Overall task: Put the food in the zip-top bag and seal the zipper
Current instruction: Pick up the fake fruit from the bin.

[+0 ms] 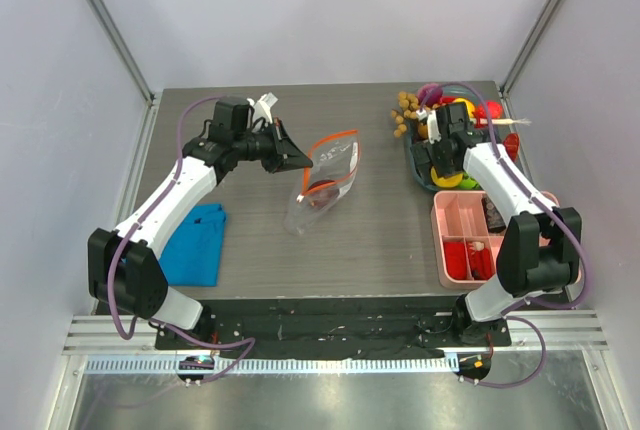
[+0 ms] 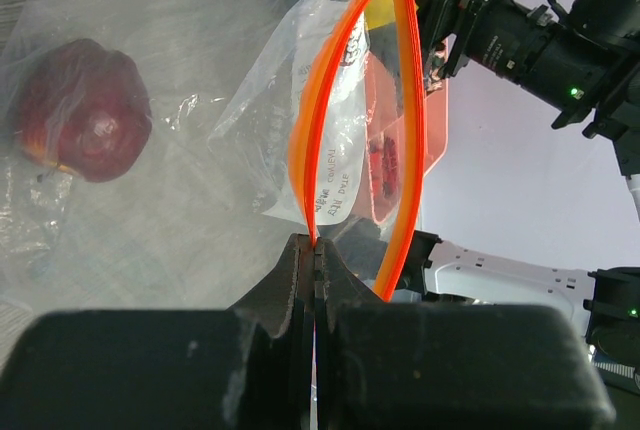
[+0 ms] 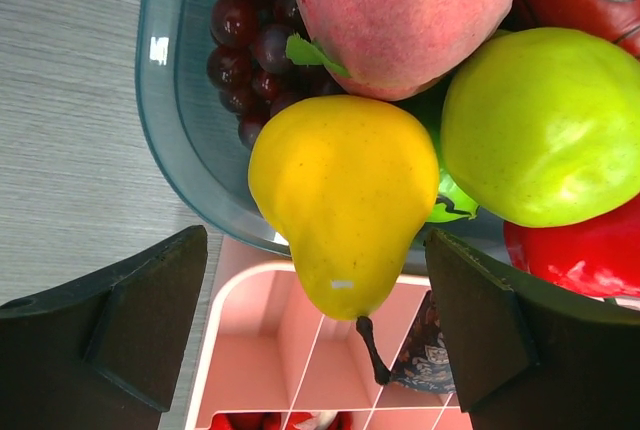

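Note:
The clear zip-top bag [image 1: 325,182] lies mid-table with its mouth open. Its orange zipper [image 2: 345,80] is split into two strips standing apart. A dark red toy fruit [image 2: 85,125] lies inside the bag and also shows in the top view [image 1: 320,196]. My left gripper [image 1: 300,160] is shut on one zipper strip [image 2: 315,245] and holds that edge up. My right gripper [image 3: 320,340] is open over the fruit bowl [image 3: 175,130], its fingers on either side of a yellow pear [image 3: 345,205] without touching it. A pink peach [image 3: 400,10], green apple [image 3: 545,125] and purple grapes [image 3: 250,40] lie around it.
A pink divided tray [image 1: 480,235] sits right in front of the bowl [image 1: 413,165], close under my right gripper [image 1: 445,158]. A folded blue cloth [image 1: 195,240] lies at the near left. A bunch of tan round fruits hangs over the bowl's left rim. Walls close in the table's sides.

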Tool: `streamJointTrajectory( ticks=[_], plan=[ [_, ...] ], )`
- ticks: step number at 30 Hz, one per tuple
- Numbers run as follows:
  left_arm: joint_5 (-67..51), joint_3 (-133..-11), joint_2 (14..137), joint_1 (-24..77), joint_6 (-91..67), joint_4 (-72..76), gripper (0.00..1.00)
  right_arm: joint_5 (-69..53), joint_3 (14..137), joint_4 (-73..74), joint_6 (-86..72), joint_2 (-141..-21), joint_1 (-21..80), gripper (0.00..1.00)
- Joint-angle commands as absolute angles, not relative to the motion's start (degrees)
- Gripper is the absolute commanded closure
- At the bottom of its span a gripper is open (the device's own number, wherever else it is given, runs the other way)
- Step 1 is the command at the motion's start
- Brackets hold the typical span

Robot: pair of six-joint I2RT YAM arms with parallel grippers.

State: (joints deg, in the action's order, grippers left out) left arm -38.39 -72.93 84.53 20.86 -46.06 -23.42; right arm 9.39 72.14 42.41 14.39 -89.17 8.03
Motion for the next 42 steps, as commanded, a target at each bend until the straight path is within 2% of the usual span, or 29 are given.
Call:
streamJointTrajectory(
  ticks=[1, 13, 27, 32, 34, 35, 36, 42],
  plan=[
    [-38.2, -72.9, 83.1, 20.6, -45.0, -22.1, 1.00, 12.6, 70.1, 38.8, 13.0, -88.9, 8.4, 0.05],
    [-38.1, -72.3, 83.0, 20.6, -44.9, -22.1, 1.00, 17.1, 67.0, 33.2, 12.0, -89.4, 8.9, 0.03],
    [-38.1, -72.5, 83.1, 20.6, -44.2, -22.7, 1.00, 14.9, 66.3, 31.4, 9.3, -91.0, 8.9, 0.02],
    [-38.1, -72.7, 83.3, 20.6, -44.2, -22.7, 1.00, 14.8, 65.8, 32.3, 9.3, -88.4, 9.0, 0.11],
    [-38.1, -72.7, 83.4, 20.7, -44.3, -22.7, 1.00, 14.4, 65.8, 32.9, 9.0, -87.2, 8.9, 0.20],
    [-38.2, -72.5, 83.5, 20.6, -44.5, -22.6, 1.00, 14.2, 65.8, 33.6, 8.4, -86.0, 8.9, 0.28],
    [-38.2, -72.4, 83.4, 20.6, -44.6, -22.6, 1.00, 14.0, 66.2, 33.9, 8.2, -85.3, 8.9, 0.30],
    [-38.4, -71.8, 83.1, 20.7, -44.6, -22.8, 1.00, 12.0, 70.1, 38.9, 7.2, -82.0, 8.9, 0.36]
  ],
)
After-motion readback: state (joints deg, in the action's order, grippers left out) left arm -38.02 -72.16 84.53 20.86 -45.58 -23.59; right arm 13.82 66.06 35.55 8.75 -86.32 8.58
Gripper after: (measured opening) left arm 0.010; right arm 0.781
